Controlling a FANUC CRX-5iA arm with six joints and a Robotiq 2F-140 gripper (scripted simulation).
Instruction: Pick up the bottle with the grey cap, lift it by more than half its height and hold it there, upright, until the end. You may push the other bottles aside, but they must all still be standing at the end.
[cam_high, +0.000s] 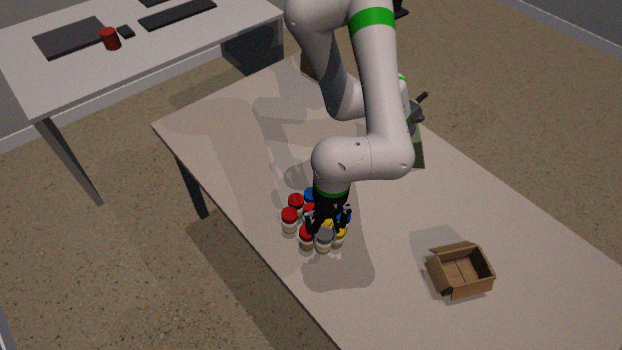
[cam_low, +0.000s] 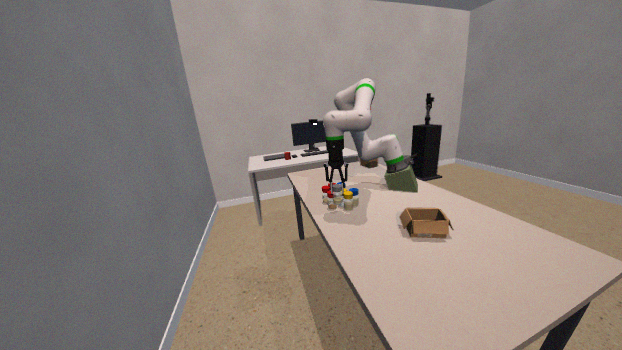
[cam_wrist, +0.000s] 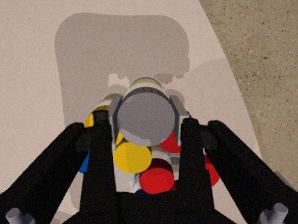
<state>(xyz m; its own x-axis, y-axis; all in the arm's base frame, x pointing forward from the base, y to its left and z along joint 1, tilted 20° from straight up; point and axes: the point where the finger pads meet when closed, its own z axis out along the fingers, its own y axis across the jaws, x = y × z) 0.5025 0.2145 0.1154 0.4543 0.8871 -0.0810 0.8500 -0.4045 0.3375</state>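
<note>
One bottle, the grey-capped bottle (cam_wrist: 147, 119), stands upright between the gripper (cam_high: 327, 223) fingers, which clamp its sides, near the table (cam_high: 525, 235) left edge. Its long axis runs straight up along the tool, red-capped bottles (cam_high: 289, 215) crowding just beside.

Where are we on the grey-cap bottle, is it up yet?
Done: the gripper is shut on the grey-capped bottle, a finger on each side. In hand: the lift; the wrist view shows its cap above the yellow cap and red cap. Left: confirm enough height and hold upright. The neighbouring bottles look standing.
</note>
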